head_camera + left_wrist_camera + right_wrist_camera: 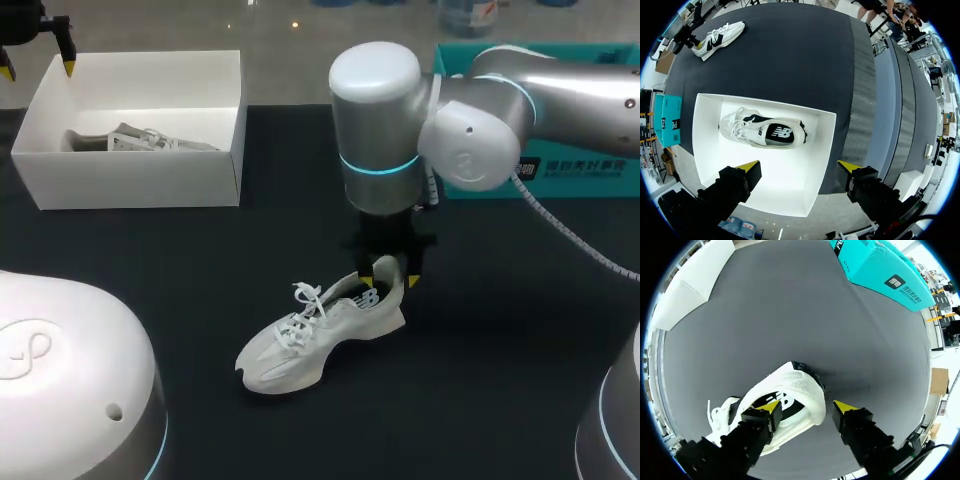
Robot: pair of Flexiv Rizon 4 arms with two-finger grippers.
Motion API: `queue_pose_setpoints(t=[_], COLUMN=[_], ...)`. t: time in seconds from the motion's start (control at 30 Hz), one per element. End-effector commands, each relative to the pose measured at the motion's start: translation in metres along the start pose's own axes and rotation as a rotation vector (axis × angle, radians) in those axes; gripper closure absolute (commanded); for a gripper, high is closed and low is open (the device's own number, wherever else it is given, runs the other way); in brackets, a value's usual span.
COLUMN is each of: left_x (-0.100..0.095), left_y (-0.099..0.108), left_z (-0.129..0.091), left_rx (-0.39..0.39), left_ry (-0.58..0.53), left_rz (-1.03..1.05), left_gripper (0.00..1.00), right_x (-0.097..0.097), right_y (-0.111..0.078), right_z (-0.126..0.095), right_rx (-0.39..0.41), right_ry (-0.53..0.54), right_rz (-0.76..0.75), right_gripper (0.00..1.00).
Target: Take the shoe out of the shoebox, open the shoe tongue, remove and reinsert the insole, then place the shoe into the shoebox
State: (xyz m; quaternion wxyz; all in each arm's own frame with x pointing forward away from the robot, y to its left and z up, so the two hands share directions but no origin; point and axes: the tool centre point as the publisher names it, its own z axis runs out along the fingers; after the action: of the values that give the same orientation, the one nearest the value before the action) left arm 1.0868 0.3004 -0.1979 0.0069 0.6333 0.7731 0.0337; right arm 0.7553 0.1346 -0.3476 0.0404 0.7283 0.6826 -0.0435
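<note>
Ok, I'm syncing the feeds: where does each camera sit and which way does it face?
Head: above and behind, looking down on the table; right arm, right gripper at the loose shoe, left gripper over the shoebox.
Left wrist: over the shoebox, looking down in; its gripper shows.
Right wrist: over that shoe's heel, looking down; its gripper shows.
All three share the loose shoe.

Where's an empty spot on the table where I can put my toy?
Bare table lies between the white box and the loose shoe, and more between that shoe and the teal box. Crowded: the shoe's heel, under the right tool, and the white box, holding another shoe.
</note>
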Motion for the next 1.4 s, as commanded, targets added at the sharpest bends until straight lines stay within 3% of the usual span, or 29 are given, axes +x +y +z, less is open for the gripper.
queue_pose_setpoints(t=[0.03, 0.23, 0.4, 1.03, 1.17, 1.4], left_x=[0.0, 0.0, 0.0, 0.0, 0.0, 0.0], left_y=[0.0, 0.0, 0.0, 0.0, 0.0, 0.0], left_z=[0.0, 0.0, 0.0, 0.0, 0.0, 0.0], left_rx=[-0.001, -0.001, -0.001, -0.001, -0.001, -0.001], left_ry=[0.001, 0.001, 0.001, 0.001, 0.001, 0.001], left_rz=[0.0, 0.0, 0.0, 0.0, 0.0, 0.0], left_gripper=[0.0, 0.0, 0.0, 0.0, 0.0, 0.0], right_x=[-0.014, -0.016, -0.016, -0.015, -0.014, -0.013], right_y=[-0.003, 0.0, 0.007, 0.01, 0.019, 0.024], right_z=[-0.039, -0.077, -0.096, -0.097, -0.094, -0.094], right_rx=[-0.025, -0.066, -0.041, -0.02, -0.117, -0.183], right_ry=[0.041, 0.12, 0.149, 0.159, 0.156, 0.233], right_rz=[-0.011, -0.032, -0.102, -0.126, -0.497, -1.061], right_gripper=[0.0, 0.0, 0.0, 0.0, 0.0, 0.0])
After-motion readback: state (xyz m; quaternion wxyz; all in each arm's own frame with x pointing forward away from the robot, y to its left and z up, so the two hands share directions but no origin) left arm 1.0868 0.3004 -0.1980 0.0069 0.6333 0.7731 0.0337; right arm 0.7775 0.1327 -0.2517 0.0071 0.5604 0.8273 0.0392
